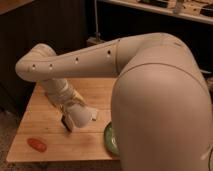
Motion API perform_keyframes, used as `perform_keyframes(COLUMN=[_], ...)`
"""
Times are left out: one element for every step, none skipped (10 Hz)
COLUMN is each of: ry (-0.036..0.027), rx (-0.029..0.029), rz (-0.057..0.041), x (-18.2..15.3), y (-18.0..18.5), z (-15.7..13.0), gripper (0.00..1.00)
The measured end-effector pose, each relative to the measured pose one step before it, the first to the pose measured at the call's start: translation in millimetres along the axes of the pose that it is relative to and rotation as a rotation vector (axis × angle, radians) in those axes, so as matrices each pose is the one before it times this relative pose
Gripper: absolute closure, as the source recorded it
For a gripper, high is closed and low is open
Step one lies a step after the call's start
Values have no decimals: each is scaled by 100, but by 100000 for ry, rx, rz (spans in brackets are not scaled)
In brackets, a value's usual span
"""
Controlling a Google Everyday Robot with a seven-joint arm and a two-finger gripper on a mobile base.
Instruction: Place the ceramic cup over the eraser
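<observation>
Carrying the cup toward the eraser.

My gripper (pixel 75 116) hangs low over the table (pixel 40 112), fingers closed around the tilted cup (pixel 86 116); the eraser (pixel 65 121) sits touching at its nine o'clock. Next I must upend the cup and lower it squarely.

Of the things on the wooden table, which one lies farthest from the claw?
The orange-red oval object, alone near the table's front left corner. The claw is at the cup, the green plate just beside.
</observation>
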Motion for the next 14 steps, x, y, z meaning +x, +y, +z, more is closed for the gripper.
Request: perform_keyframes(ry=[1365, 1002, 274, 1188, 546, 356, 888, 918, 874, 556, 954, 789, 296, 275], rx=[2183, 1160, 366, 708, 1264, 758, 986, 1095, 1521, 1545, 1585, 1543, 1008, 1147], rz=[-3372, -1120, -368, -1127, -1358, -342, -253, -353, -306, -328, -533, -734, -488, -658], x=[539, 454, 227, 509, 371, 298, 398, 332, 259, 161, 297, 274, 185, 220], y=[-861, 248, 188, -57, -407, 58, 146, 31, -58, -78, 14, -203, -98, -117], z=[-37, 3, 31, -79, -187, -45, -119, -135, -163, -47, -8, 47, 64, 67], gripper=[95, 95, 95, 95, 95, 95, 95, 95, 95, 95, 95, 95, 95, 95])
